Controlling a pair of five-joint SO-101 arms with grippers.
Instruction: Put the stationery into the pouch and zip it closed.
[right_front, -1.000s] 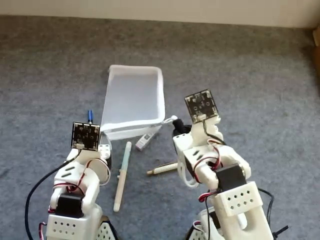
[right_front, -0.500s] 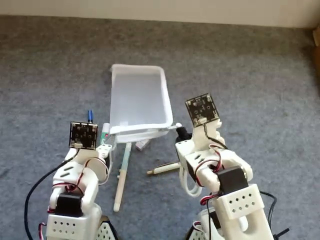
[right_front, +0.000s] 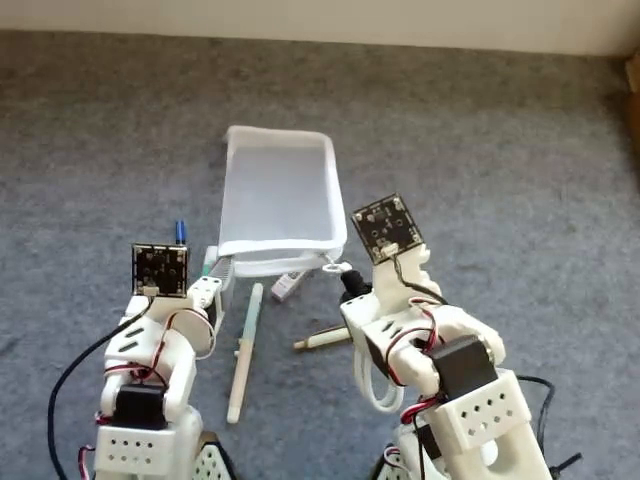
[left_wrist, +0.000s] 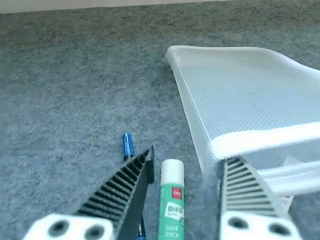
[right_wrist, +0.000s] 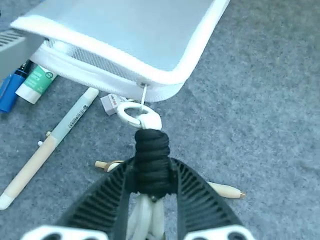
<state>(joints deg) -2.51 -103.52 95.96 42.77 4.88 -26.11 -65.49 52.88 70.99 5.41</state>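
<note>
A white mesh pouch (right_front: 278, 195) lies mid-table, its near edge open. My right gripper (right_wrist: 151, 167) is shut on the black cord (right_wrist: 150, 150) tied to the zipper's white ring pull (right_wrist: 134, 114) at the pouch's near corner (right_front: 335, 267). At the other near corner, my left gripper (left_wrist: 189, 159) stands open. A green glue stick (left_wrist: 171, 202) lies between its fingers, and one finger (left_wrist: 245, 192) is against the pouch's edge (left_wrist: 260, 142). A blue pen (left_wrist: 127, 145) lies just beyond. A pale green pen (right_front: 243, 350), a cream pen (right_front: 325, 338) and a small white item (right_front: 287, 285) lie in front of the pouch.
Grey carpet (right_front: 500, 150) covers the table, with free room beyond the pouch and to both sides. Both arm bases stand at the near edge, the loose pens between them.
The pouch has shifted and turned to the right, and its near edge has opened. My right gripper drew the zipper pull toward the near side. The left gripper edged up to the pouch's corner.
</note>
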